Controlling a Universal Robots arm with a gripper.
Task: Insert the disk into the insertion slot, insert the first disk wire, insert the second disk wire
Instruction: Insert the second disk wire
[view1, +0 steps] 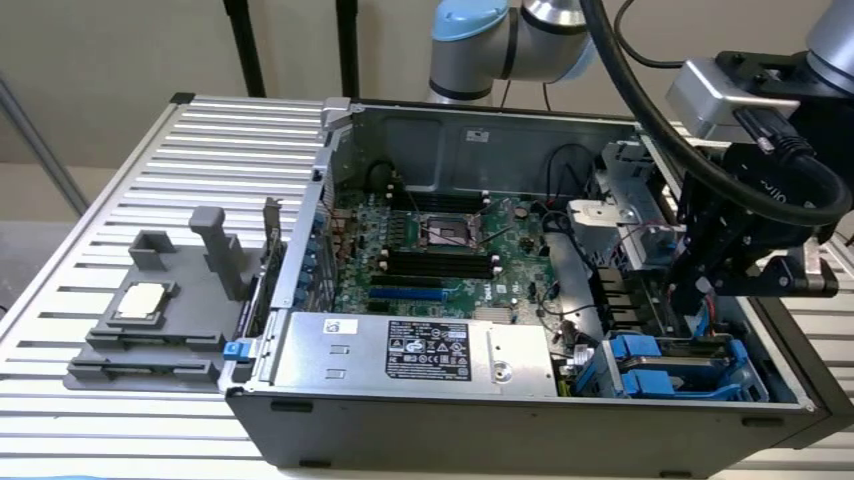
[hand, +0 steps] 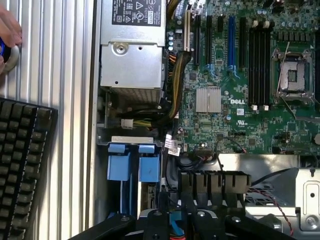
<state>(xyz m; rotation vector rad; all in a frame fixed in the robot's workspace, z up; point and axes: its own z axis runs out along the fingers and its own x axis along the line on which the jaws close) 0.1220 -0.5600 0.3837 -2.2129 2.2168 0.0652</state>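
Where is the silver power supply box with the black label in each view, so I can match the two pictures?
Exterior view: the power supply box lies along the case's near wall, towards the exterior view's left of the blue drive rails.
Wrist view: the power supply box sits beside the ribbed table.
Shared landmark: the green motherboard.

The light is even and soft, from above. The ribbed table (view1: 107, 200) shines pale, and the inside of the computer case (view1: 534, 140) near its back wall stays darker, slightly blurred.
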